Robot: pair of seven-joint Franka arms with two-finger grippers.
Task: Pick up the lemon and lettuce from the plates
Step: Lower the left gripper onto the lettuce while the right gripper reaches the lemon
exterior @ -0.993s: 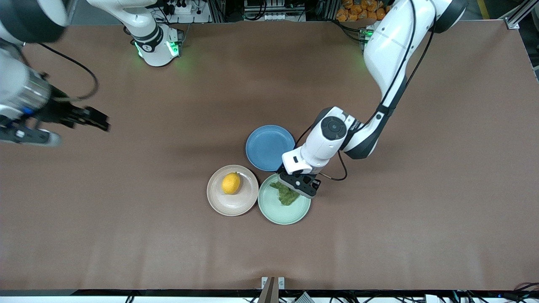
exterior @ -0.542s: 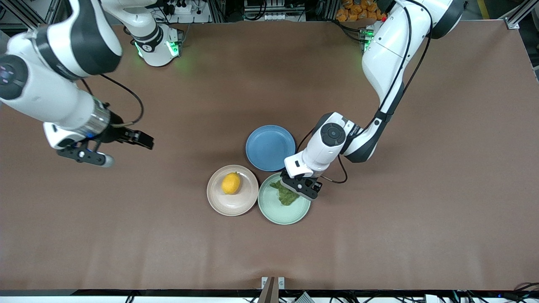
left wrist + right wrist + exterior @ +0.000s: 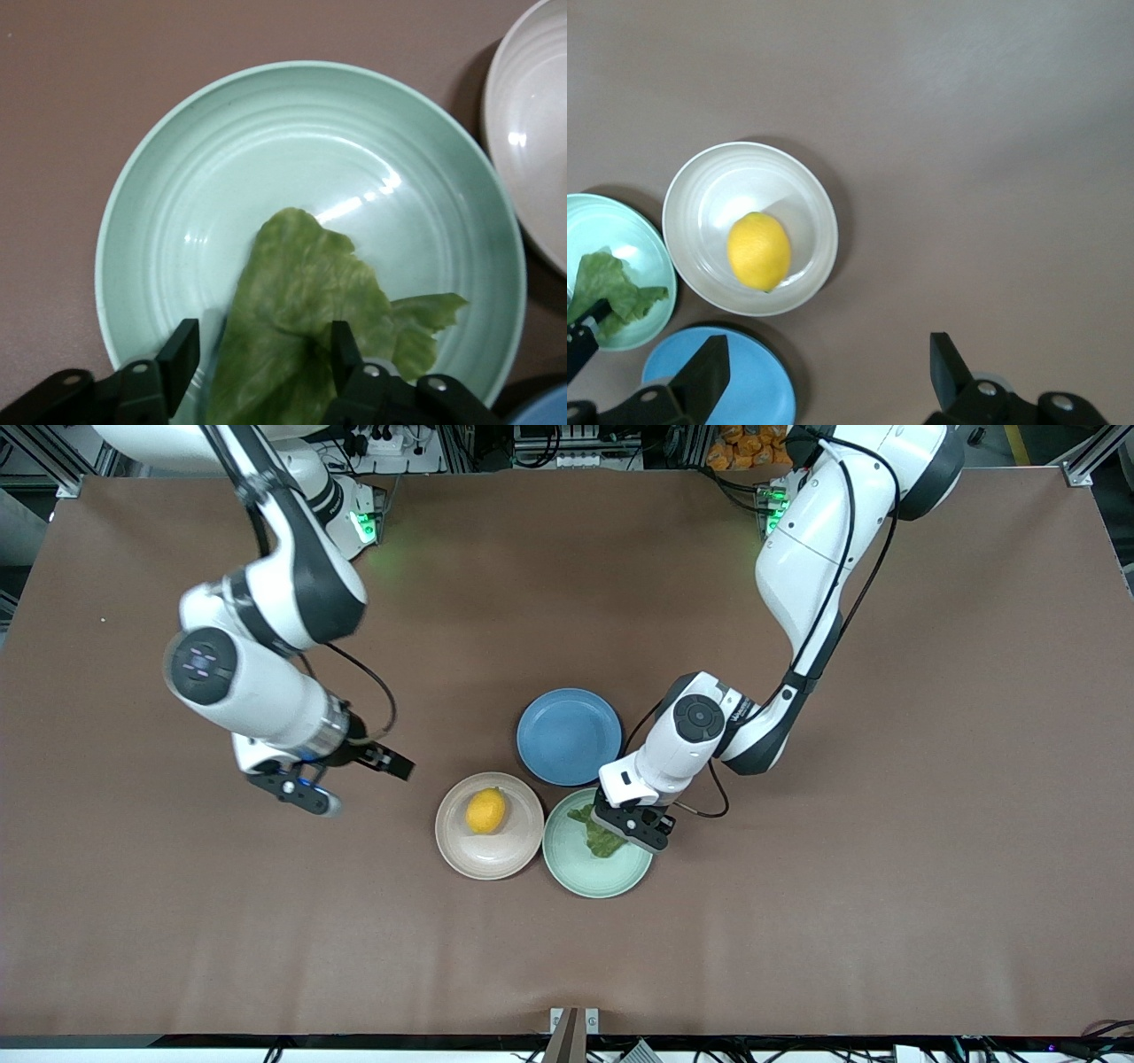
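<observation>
The yellow lemon (image 3: 486, 810) lies on the pink-beige plate (image 3: 496, 861). The green lettuce (image 3: 597, 836) lies on the mint green plate (image 3: 586, 877) beside it. My left gripper (image 3: 631, 825) is low over the mint plate. In the left wrist view it (image 3: 263, 350) is open, with one finger on each side of the lettuce (image 3: 301, 283) on the mint plate (image 3: 133, 204). My right gripper (image 3: 303, 794) is open and empty over bare table, toward the right arm's end from the lemon. The right wrist view shows the lemon (image 3: 758, 251) and the gripper (image 3: 824, 372).
An empty blue plate (image 3: 567, 735) sits next to both plates, farther from the front camera. The three plates nearly touch. The brown table (image 3: 797, 912) spreads wide around them.
My right arm has swung in from the right arm's end of the table toward the pink-beige plate. My left gripper has shifted slightly over the lettuce.
</observation>
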